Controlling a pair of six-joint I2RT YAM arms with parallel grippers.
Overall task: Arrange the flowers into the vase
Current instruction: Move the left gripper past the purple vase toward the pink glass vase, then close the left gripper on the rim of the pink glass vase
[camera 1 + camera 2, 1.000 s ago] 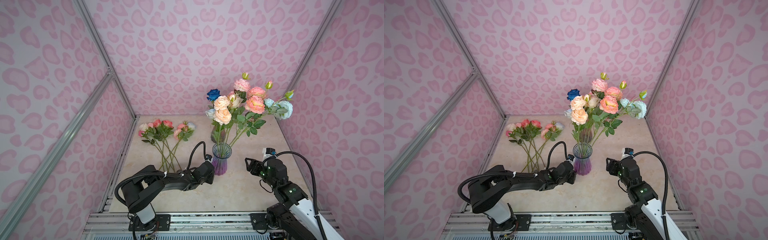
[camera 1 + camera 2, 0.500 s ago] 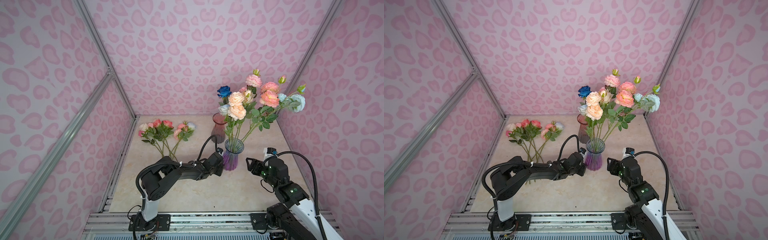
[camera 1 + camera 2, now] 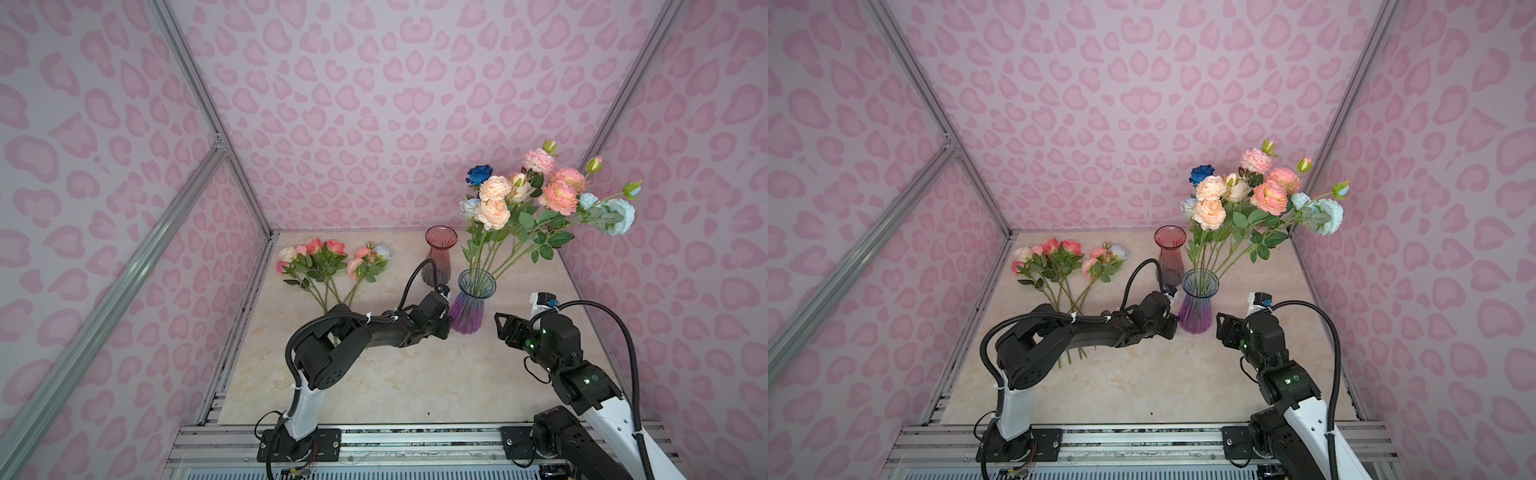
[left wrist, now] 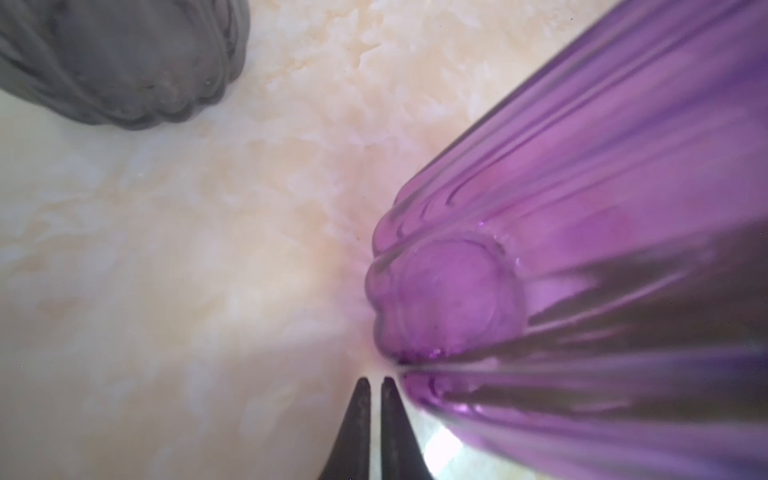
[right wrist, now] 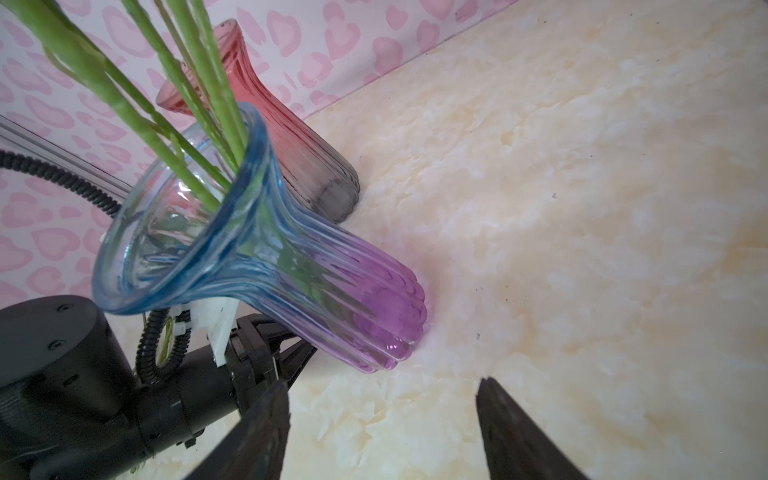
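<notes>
**Loose roses lay back left, nearest my left arm**

The loose roses [image 3: 328,259] lay flat on the table [image 3: 395,374] at the back left. Their blooms pointed toward the rear wall, and their stems ran forward toward me and passed under my left arm [image 3: 374,332]. The arranged roses [image 3: 540,195] stood in the blue-to-purple vase [image 3: 471,309] near the middle and leaned off to the right. An empty red vase [image 3: 438,257] stood just behind it.

My left arm was stretched low across the table. The left gripper [image 4: 375,380] sat right beside the foot of the blue-to-purple vase, with only a sliver of gap between its fingers and nothing held. The right gripper [image 5: 381,384] hung a little apart on the vase's other side and pointed at it, jaws wide and empty.

I judged the left arm the nearer one for the loose bunch. It would need to draw back, swing left, and close across those front-to-back stems.
</notes>
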